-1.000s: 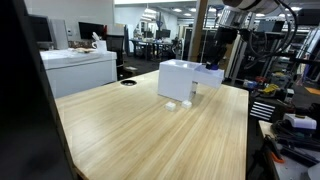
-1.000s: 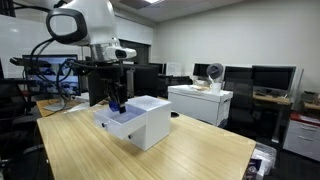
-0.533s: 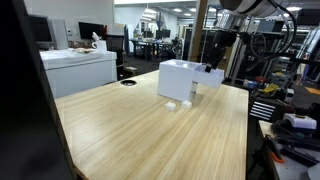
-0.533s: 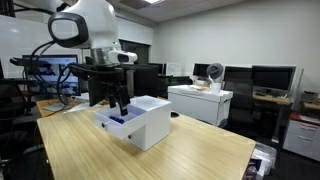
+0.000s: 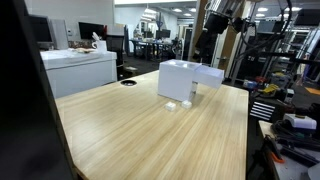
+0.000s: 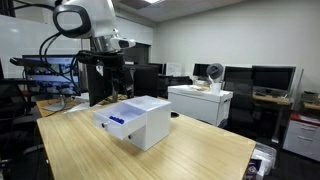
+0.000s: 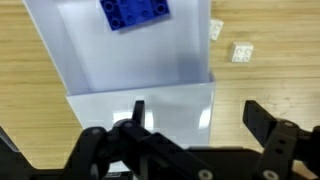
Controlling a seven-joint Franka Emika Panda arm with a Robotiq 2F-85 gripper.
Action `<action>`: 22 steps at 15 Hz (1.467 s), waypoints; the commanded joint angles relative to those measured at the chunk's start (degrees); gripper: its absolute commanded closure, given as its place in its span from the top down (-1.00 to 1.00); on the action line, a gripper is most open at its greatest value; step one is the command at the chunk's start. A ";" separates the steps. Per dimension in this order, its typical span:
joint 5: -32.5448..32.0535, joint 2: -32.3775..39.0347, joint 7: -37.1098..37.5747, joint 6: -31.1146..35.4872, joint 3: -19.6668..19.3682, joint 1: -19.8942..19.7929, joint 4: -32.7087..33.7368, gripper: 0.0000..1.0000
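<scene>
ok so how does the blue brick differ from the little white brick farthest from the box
The blue brick is dark blue, the white brick white. In the wrist view the blue brick looks clearly bigger than the white brick. The blue brick lies inside the white box; the white brick lies outside it on the wooden table. Both lie flat, apparently studs up.

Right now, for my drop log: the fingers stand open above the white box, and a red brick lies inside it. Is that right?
No: the brick is blue, not red, as the wrist view shows. The fingers do stand open above the white box.
</scene>
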 commanded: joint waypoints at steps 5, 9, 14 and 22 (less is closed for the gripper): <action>11.28 1.62 -2.00 3.79 5.71 6.34 -2.54 1.00; 11.43 -0.60 0.65 12.51 14.74 4.92 -4.65 1.00; 6.32 -5.33 6.24 21.76 24.92 0.98 -6.79 1.00; -1.85 -12.67 10.02 23.55 36.58 -15.20 -5.71 1.00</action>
